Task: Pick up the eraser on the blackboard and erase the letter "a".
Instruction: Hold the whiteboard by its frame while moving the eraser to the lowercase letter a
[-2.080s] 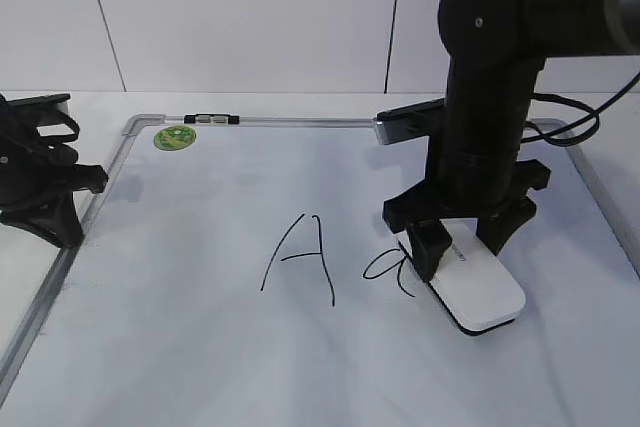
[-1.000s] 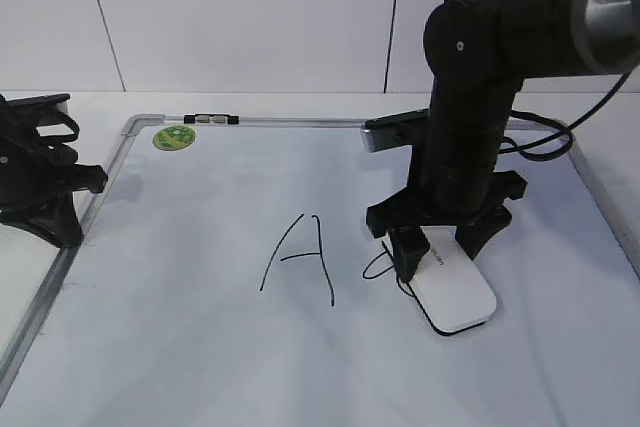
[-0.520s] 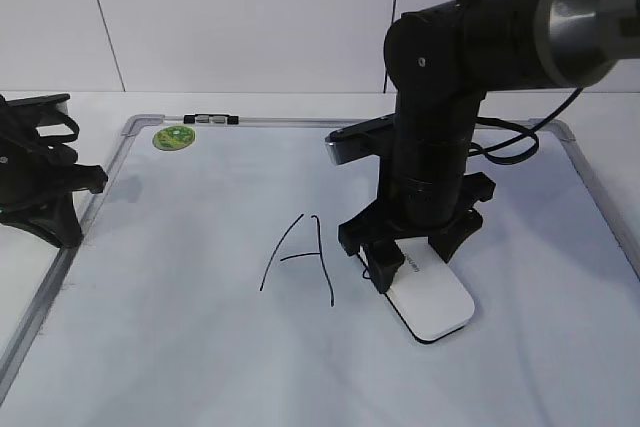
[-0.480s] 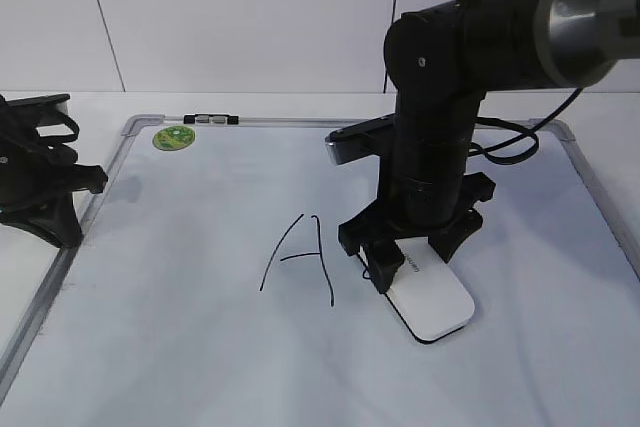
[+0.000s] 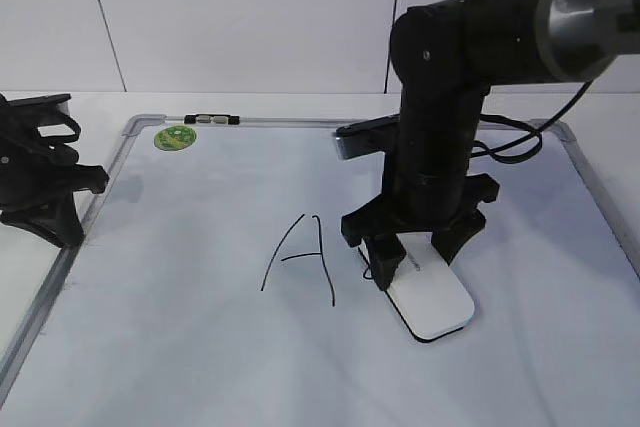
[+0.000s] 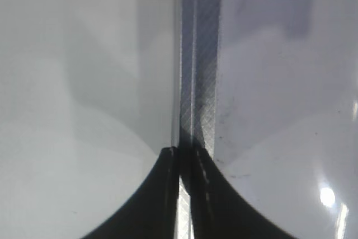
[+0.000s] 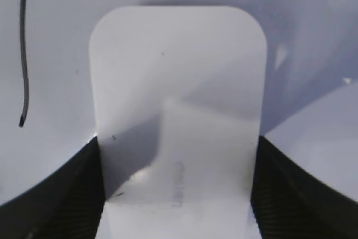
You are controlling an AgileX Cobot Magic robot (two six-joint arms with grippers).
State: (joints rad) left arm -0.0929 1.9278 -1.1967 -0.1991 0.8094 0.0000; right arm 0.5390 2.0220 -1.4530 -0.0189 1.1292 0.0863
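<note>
On blackboard (image 5: 180,347), right pincer (image 5: 415,265) clamps eraser (image 5: 432,302).

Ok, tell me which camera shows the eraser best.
The right wrist view: the eraser fills the frame, with the right hand gripping both its sides. The exterior view shows the eraser smaller, its far end hidden by that hand. The left wrist view shows none of it, only the blackboard frame.

Front camera looks down aslant over the blackboard (image 5: 150,347); my wrist cameras stare straight down, close — right shares the eraser (image 5: 432,302).
</note>
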